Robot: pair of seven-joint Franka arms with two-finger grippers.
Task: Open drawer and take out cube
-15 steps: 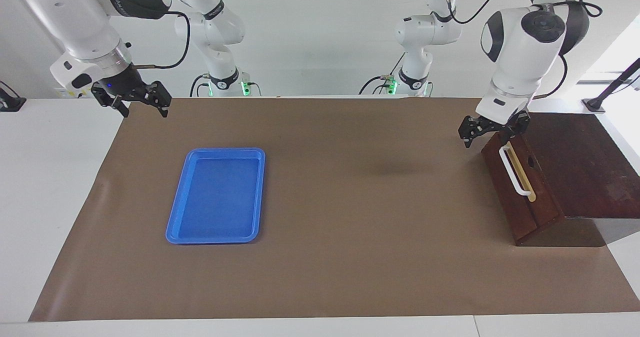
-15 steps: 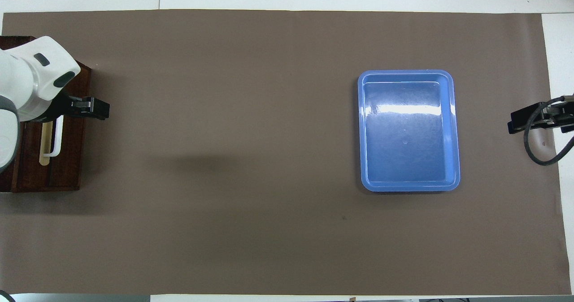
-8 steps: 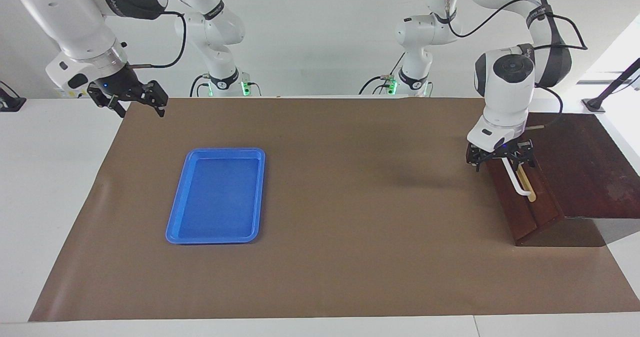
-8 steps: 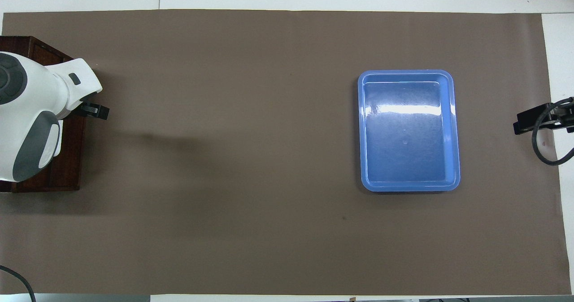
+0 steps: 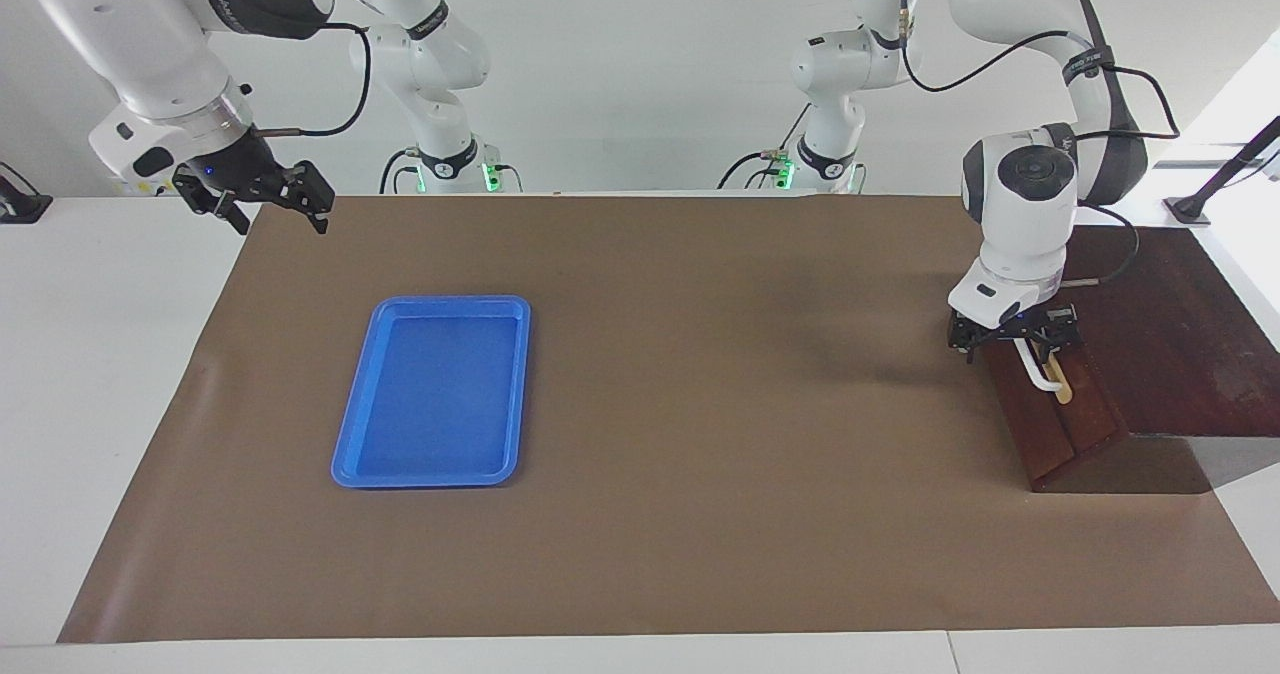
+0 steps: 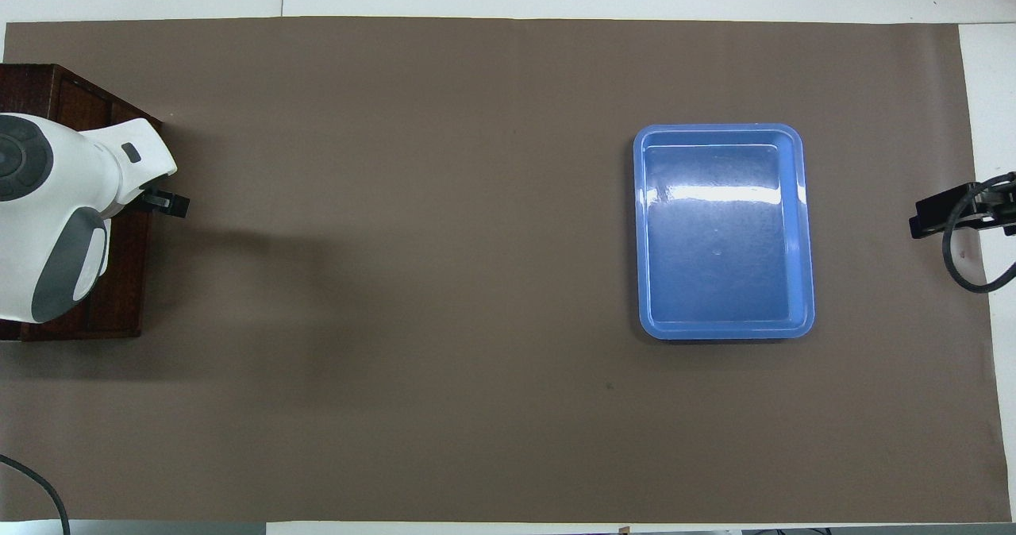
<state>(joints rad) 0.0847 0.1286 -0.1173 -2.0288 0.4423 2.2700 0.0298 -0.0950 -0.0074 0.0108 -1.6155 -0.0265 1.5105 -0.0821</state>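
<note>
The dark reddish-brown drawer (image 5: 1062, 432) is shut in its sloped box at the left arm's end of the table. Its white bar handle (image 5: 1044, 380) lies on a tan strip. My left gripper (image 5: 1015, 339) is down around the handle's middle, fingers spread open on either side of the bar. In the overhead view my wrist covers the handle and only one fingertip (image 6: 171, 204) shows beside the drawer (image 6: 119, 297). My right gripper (image 5: 257, 197) waits open and empty above the right arm's end of the table. The cube is hidden.
A flat blue tray (image 5: 343, 454) lies empty on the brown mat toward the right arm's end; it also shows in the overhead view (image 6: 644, 233). The box's dark sloped top (image 5: 1170, 324) rises beside the drawer front.
My left gripper has come down from the drawer's upper corner onto the white handle, its wrist turning upright over it. The right gripper has barely moved.
</note>
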